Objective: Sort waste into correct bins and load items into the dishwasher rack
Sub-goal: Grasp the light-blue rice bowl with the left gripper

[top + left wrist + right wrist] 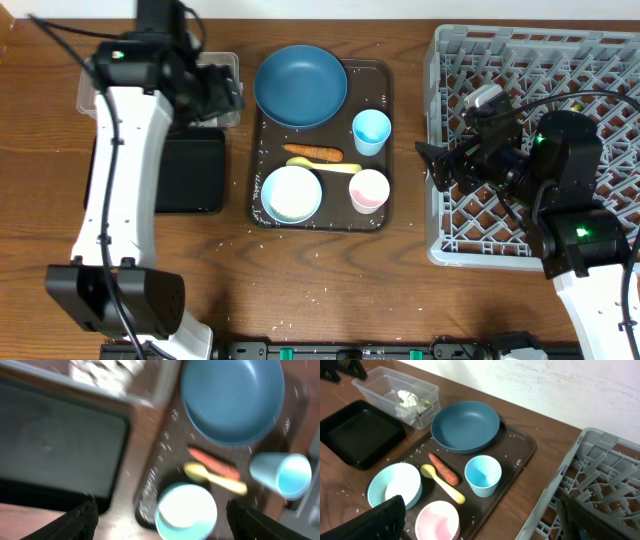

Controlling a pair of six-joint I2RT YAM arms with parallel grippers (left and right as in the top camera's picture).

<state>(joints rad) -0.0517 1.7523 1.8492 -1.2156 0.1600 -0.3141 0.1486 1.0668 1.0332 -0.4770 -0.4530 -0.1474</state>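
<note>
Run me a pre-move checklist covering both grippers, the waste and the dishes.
1. Left gripper open, holding nothing: ok.
2. Right gripper open, holding nothing: ok.
3. Crumpled paper inside the clear tub: ok.
4. Carrot stick binned: not ok, it lies on the brown tray beside the yellow spoon.
5. Blue plate, bowl, blue cup and pink cup loaded in the rack: not ok, all sit on the brown tray.
</note>
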